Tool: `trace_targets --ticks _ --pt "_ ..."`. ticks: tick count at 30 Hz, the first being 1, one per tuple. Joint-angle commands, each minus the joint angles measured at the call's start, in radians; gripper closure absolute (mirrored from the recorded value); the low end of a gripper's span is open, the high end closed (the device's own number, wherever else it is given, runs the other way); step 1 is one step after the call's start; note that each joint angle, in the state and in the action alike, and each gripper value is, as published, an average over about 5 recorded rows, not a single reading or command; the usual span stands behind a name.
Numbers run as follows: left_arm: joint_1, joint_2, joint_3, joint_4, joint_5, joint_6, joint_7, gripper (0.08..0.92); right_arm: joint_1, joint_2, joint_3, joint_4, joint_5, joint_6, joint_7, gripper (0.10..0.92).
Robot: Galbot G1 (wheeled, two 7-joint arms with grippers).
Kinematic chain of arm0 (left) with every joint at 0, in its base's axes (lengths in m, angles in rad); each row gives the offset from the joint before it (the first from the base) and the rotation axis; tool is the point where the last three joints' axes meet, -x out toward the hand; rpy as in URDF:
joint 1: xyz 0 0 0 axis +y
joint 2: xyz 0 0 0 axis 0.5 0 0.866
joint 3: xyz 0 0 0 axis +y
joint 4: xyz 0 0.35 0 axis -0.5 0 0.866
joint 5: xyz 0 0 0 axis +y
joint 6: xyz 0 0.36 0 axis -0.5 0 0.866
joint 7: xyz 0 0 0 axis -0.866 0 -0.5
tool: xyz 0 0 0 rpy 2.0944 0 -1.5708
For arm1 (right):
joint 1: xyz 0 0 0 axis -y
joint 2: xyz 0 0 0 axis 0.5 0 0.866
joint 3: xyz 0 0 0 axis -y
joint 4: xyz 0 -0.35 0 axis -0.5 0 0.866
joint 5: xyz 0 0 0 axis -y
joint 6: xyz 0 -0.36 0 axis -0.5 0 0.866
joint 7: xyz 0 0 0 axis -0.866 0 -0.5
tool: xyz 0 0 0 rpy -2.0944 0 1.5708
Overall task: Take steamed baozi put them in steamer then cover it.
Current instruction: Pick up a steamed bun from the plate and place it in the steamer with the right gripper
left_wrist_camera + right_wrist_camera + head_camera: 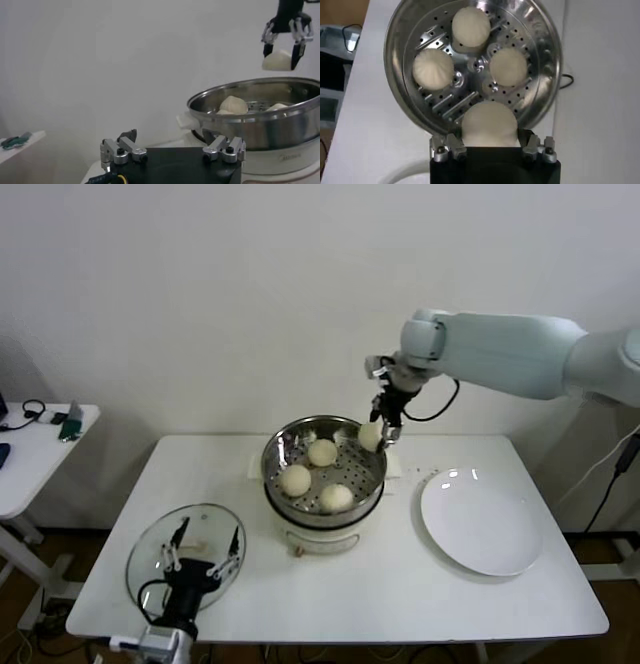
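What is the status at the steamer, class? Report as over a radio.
Right gripper shut on fourth baozi above steamer rim. Three baozi on tray. Left gripper open over cover. Nothing blocking.

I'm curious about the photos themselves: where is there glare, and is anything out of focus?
Head view: ceiling light glints on the white plate and the glass lid. Right wrist view: the steamer rim shines brightly; the held baozi looks soft, being so near the lens. Left wrist view: the left end effector is sharp, the wall behind featureless.
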Motion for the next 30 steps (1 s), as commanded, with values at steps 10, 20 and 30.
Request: trace_targets --ticks 10,20,30 --pt "-0.007 0.009 -0.017 0.015 -0.020 -0.006 0.001 0.177 -0.147 0.152 -0.021 -0.122 -0.035 -0.014 0.013 0.304" --pt "-0.009 0.008 -0.015 0.019 -0.019 -0.006 0.001 0.177 -0.158 0.144 -0.018 -0.116 -0.081 -0.016 0.020 0.300" --pt "-0.011 0.007 -0.014 0.019 -0.017 -0.006 0.000 0.177 -0.123 0.117 0.005 -0.088 -0.083 -0.025 0.017 0.204"
